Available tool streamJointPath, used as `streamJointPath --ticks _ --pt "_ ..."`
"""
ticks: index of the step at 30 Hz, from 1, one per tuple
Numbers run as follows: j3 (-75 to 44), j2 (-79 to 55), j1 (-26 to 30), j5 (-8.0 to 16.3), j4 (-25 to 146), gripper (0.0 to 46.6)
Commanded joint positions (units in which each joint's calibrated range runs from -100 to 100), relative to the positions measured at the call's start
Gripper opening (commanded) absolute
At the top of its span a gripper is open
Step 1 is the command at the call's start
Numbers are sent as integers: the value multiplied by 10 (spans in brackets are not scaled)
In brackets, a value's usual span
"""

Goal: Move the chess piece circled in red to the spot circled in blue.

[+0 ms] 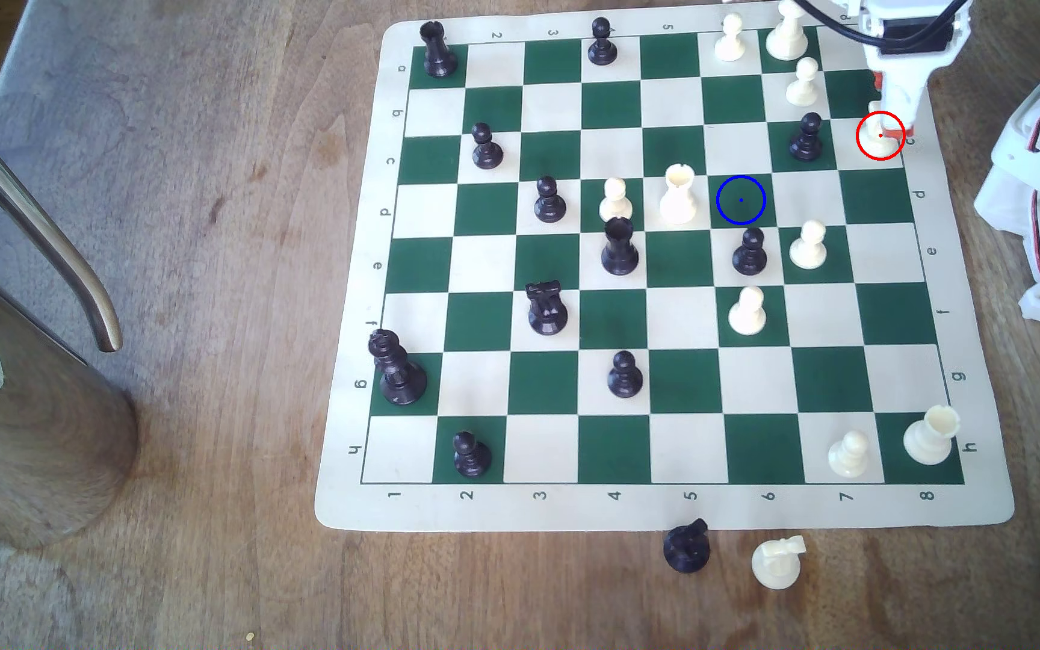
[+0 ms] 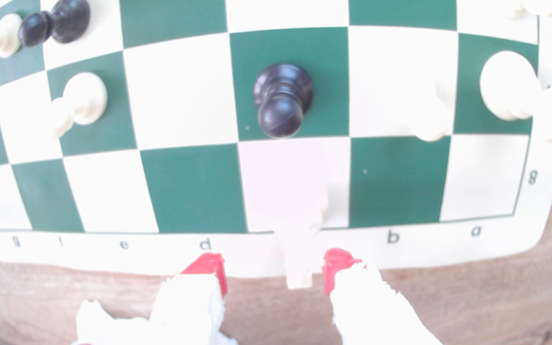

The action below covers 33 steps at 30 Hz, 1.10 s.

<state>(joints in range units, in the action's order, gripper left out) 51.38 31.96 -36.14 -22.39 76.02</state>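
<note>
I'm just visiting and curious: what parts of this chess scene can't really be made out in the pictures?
- Exterior view: the tool hides most of the chess piece.
- Wrist view: the piece washes out against its cream square; shape unclear.
- Whether the red pads touch it: cannot tell.
- Exterior view: the top edge cuts off the arm.
</note>
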Motion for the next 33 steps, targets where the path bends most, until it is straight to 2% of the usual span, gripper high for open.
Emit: streamJointPath --ticks 1,13,17,18,22,33 --pt "-3 -10 -10 -3 -12 162" --pt "31 -45 13 10 -54 121" --pt "29 -45 18 12 -52 81" --pt "28 -45 19 14 -51 40" --pt "27 -44 22 14 -40 8" --pt "-8 -15 25 14 9 5"
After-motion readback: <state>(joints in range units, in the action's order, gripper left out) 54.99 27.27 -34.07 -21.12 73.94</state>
